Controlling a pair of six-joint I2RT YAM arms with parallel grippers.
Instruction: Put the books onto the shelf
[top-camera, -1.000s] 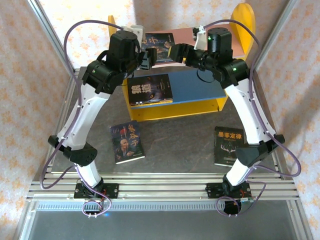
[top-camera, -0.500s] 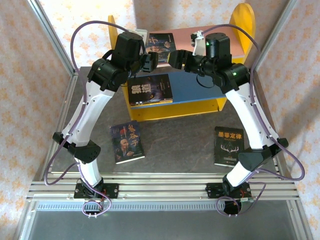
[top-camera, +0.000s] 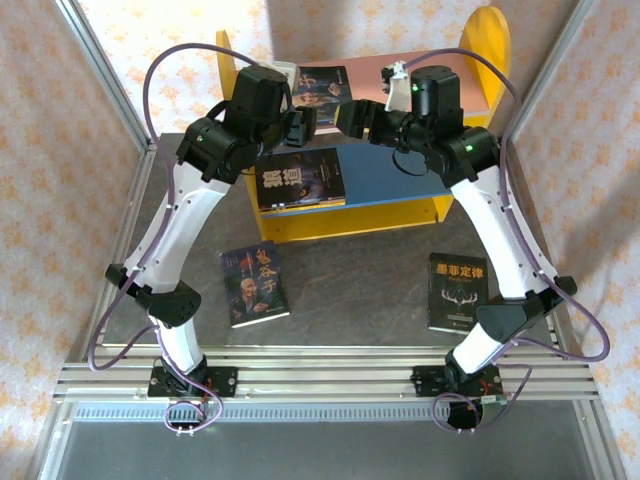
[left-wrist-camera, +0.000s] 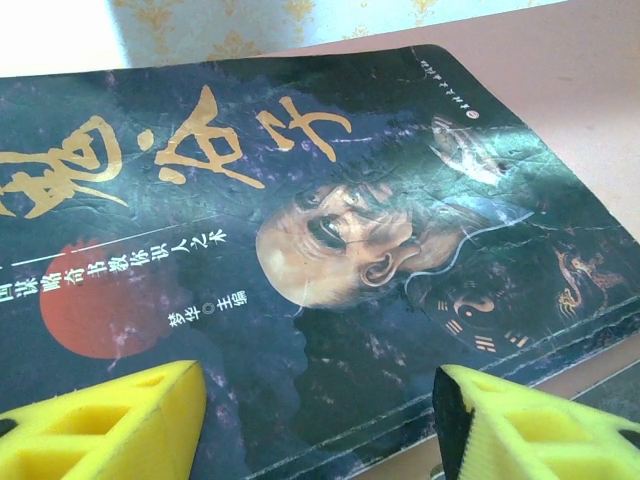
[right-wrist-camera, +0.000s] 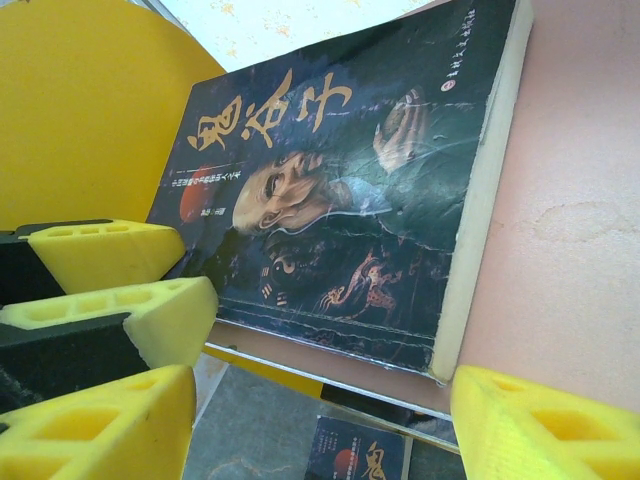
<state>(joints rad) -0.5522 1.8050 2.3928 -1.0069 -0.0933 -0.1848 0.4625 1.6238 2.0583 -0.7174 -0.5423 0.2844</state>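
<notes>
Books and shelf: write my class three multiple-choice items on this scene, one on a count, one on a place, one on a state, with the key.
1. How many books lie on the table, off the shelf?
A one
B two
C four

2. Where does the bald-faced book in front of the left gripper lie?
A on the pink upper board
B on the blue lower board
C on the table

3. How do the left gripper's jaws stand?
A shut on the book
B shut on nothing
C open

Key:
1 B: one book lies at the near left and one at the near right.
2 A: pink board shows beside that book.
3 C: its yellow fingers stand apart with nothing between them.
</notes>
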